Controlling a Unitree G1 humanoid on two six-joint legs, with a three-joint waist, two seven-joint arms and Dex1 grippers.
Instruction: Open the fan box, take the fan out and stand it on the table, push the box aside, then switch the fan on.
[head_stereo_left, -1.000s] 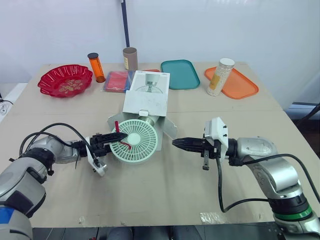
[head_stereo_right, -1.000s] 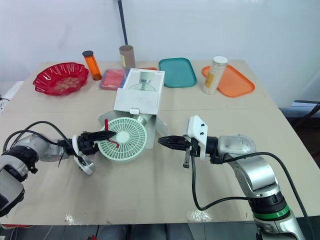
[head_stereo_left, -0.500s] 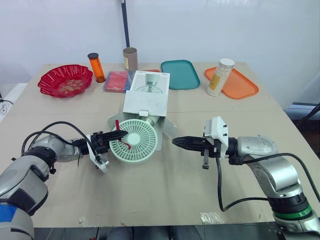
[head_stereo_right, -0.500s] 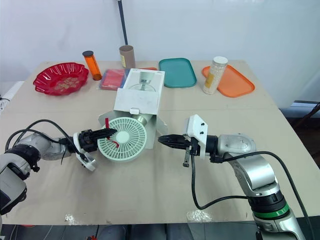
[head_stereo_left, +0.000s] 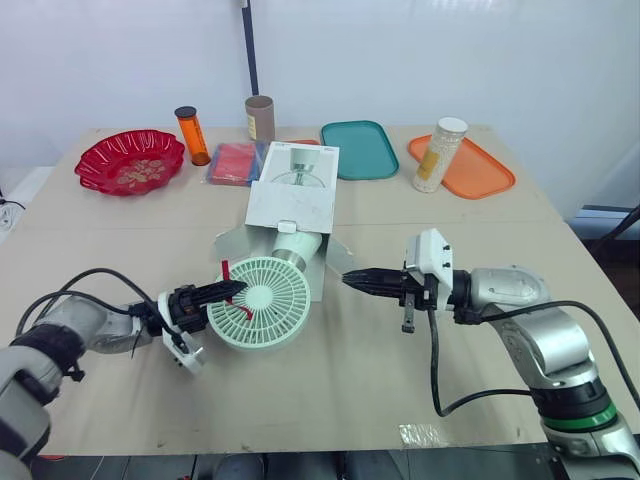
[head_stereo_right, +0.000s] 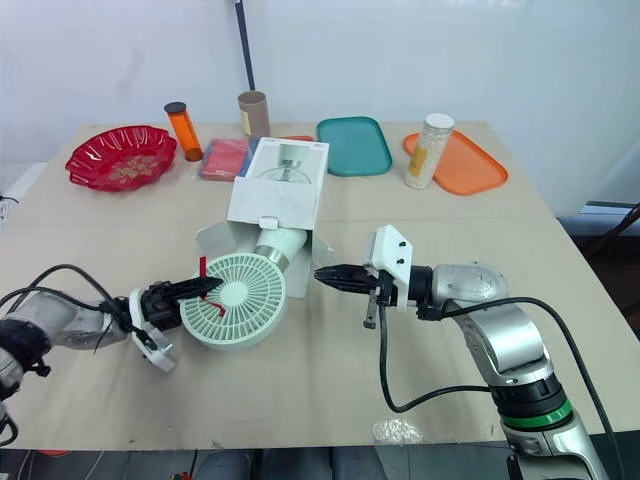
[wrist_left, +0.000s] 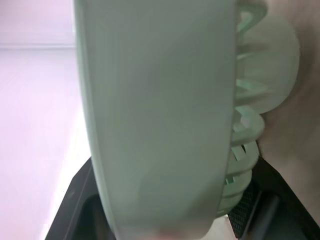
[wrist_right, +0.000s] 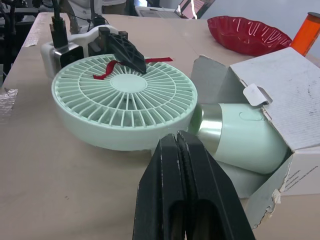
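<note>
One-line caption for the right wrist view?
Left tool grips the green fan, partly out of its box; shut right tool hovers alongside.

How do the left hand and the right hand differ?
The left hand clamps the fan by its rim; the right hand is shut on nothing. The left hand touches the fan; the right hand is clear of it, pointing toward the box. Both lie low, pointing inward.

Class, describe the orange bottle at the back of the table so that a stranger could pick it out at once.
Look to the far left part of the table, where a red bowl sits. Between that bowl and a brown cardboard tube stands the orange bottle. It is the one upright orange cylinder with a black cap, slimmer than the tube.
</note>
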